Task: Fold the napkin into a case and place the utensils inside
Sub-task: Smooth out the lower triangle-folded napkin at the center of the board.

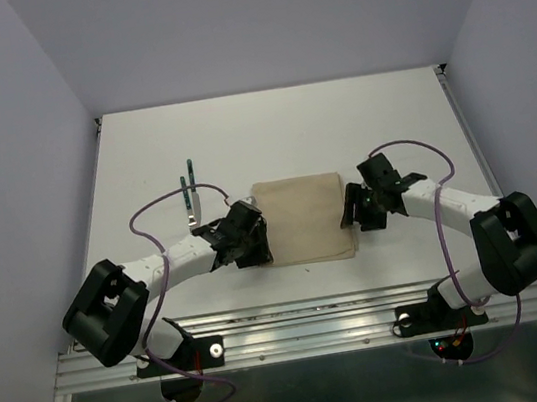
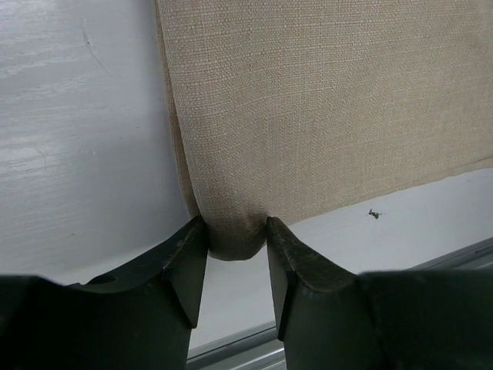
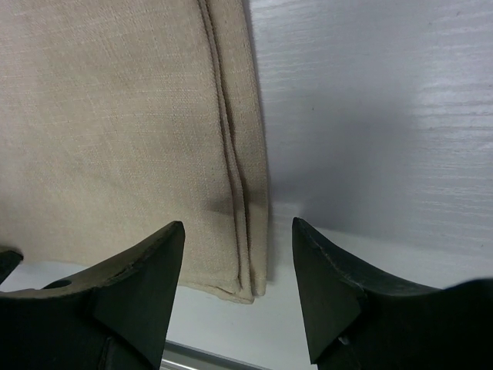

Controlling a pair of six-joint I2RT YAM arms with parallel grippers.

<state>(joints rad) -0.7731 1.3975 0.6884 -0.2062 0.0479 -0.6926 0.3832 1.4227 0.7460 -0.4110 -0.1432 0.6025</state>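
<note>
Underneath everything, the white bench (image 1: 141,159) gives a flat, smooth surface, which I judge is why the cloth lies so evenly on it. The napkin (image 1: 302,221) rests between my two tools as a beige oblong. Doubled hems show along the edge on the right pincer's side, and the edge on the left pincer's side is rounded, so I take it to be folded over at least once. It is not yet narrow enough to take cutlery.

My left pincer (image 2: 235,227) stands narrow at the cloth's near corner on its own side. Both pads (image 2: 192,250) touch the fabric, and a small bulge of the folded edge is pinched between them. I read this as a hold on that corner, taken low and at the very tip so the whole layer can be lifted together.

My right pincer (image 3: 239,225) stands wide and holds nothing. Its jaws straddle the opposite near corner, with the stacked hems running straight between them, and neither finger is visibly touching the cloth. I think it is placed there to match the left grip, so both near corners can rise level.

The utensils (image 1: 188,195) lie beyond the left pincer and to its outer side. They are slim and green-handled, side by side, apart from the napkin and out of the way of the fold.
</note>
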